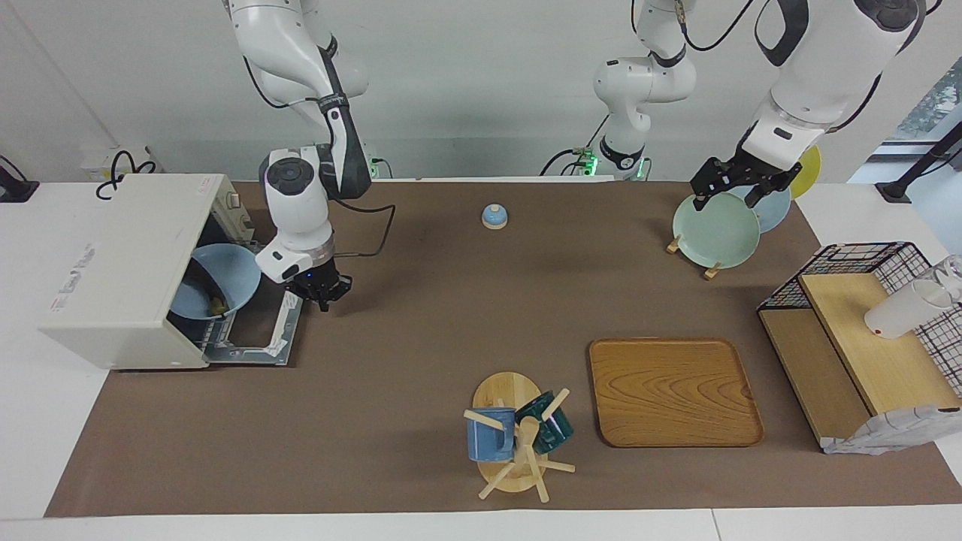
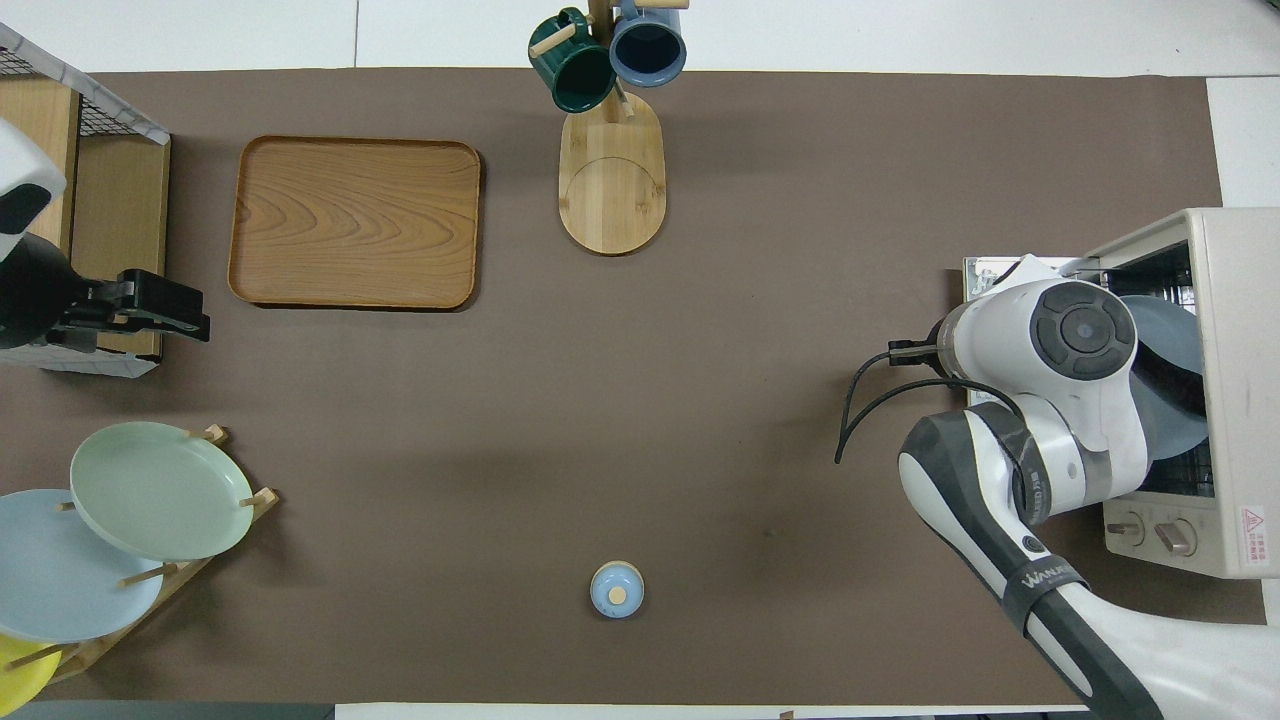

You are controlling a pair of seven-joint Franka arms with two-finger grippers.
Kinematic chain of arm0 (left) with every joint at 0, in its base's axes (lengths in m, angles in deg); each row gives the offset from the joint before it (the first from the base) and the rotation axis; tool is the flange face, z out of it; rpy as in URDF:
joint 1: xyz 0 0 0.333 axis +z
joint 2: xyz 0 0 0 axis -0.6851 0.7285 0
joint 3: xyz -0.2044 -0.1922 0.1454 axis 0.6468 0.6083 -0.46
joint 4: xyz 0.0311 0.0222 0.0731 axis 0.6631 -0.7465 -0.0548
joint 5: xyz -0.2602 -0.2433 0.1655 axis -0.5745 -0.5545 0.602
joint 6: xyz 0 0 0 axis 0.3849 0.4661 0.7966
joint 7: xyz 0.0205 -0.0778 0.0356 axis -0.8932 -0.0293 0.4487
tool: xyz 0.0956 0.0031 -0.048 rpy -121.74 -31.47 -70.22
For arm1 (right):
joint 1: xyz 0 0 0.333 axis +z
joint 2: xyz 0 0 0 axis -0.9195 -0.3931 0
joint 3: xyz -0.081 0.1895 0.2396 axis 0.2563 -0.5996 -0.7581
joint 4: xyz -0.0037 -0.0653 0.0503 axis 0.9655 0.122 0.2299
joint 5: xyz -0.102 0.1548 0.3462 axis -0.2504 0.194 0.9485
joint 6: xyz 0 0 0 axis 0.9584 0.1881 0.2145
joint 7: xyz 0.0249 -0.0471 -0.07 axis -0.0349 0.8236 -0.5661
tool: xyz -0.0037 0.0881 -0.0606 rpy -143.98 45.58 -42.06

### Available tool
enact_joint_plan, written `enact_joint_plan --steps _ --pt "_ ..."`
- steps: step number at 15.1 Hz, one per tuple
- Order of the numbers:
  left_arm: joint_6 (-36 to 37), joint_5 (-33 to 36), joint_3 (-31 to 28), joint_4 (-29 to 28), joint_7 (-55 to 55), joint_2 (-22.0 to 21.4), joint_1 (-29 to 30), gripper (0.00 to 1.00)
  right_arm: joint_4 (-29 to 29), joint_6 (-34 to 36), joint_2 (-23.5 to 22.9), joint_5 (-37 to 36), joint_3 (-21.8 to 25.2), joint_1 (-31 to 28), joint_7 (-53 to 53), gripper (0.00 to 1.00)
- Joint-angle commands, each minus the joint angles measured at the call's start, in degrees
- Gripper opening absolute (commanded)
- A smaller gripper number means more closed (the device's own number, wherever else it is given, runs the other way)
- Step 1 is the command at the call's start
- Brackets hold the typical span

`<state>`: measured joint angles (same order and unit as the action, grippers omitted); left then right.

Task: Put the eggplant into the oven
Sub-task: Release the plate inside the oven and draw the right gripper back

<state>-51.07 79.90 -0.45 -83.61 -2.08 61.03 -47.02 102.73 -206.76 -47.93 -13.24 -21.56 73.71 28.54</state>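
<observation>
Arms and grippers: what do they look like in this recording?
Both arms are glossy white with rounded joint housings and dark grey bands. The right arm has a round dark cap on its wrist joint, lettering on a dark band and a loose black cable. The right gripper and left gripper are black, with angular linkages on the left one. Black cables also run along the left arm.
</observation>
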Motion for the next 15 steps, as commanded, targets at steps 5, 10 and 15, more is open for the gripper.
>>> enact_joint_plan --steps 5,10,15 --pt "0.52 1.11 0.52 0.36 -0.12 0.0 0.52 1.0 3.03 -1.01 0.9 -3.4 -0.05 -3.15 0.13 0.0" --pt "0.52 1.11 0.52 0.36 -0.12 0.0 0.61 1.0 4.88 -0.92 1.69 -5.43 -0.05 -4.13 0.13 0.0" --pt "0.52 1.11 0.52 0.36 -0.12 0.0 0.61 1.0 1.82 1.7 1.17 -15.09 -0.05 -3.69 -0.14 0.0"
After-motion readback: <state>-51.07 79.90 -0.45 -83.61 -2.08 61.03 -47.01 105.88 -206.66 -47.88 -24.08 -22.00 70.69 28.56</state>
